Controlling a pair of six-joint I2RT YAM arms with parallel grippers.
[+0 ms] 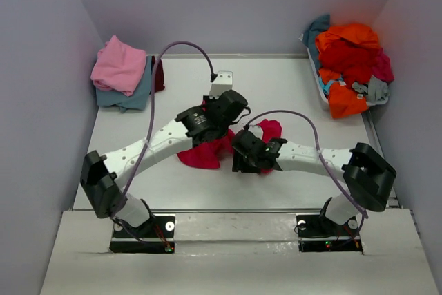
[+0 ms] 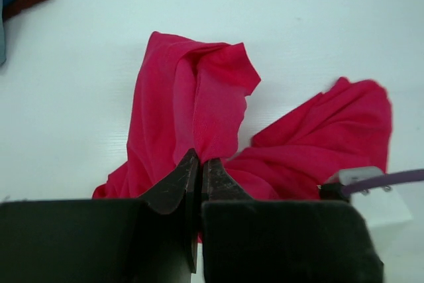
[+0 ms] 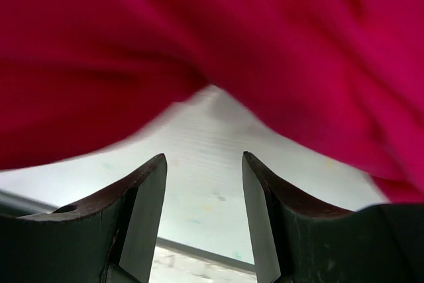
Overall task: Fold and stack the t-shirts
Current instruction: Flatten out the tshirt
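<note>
My left claw [image 2: 200, 160] is clenched on a pinch of the magenta-red shirt [image 2: 192, 97], and the cloth climbs away from the tips in a bunched ridge. My right claw [image 3: 204, 164] is released. Its jaws stand apart with only bare table [image 3: 205, 134] between them, and the shirt hangs just beyond the tips, not gripped.

From overhead, that shirt lies crumpled at the middle of the table, under and between both wrists. I cannot tell whether the left pinch is on a hem, a sleeve or a shoulder.

Further out, a folded stack [image 1: 121, 70] sits at the far left corner, pink on top, dusty blue beneath, with a maroon edge behind. An unsorted heap [image 1: 349, 56] of orange, red, teal and grey fills a white tub [image 1: 318, 93] at the far right.

I judge I'm at the start of this shirt: it has to be opened out flat before any fold. Next, the right claw needs to push forward and close on an edge well apart from the left's pinch. Then both can draw apart and lay the shirt smooth.
</note>
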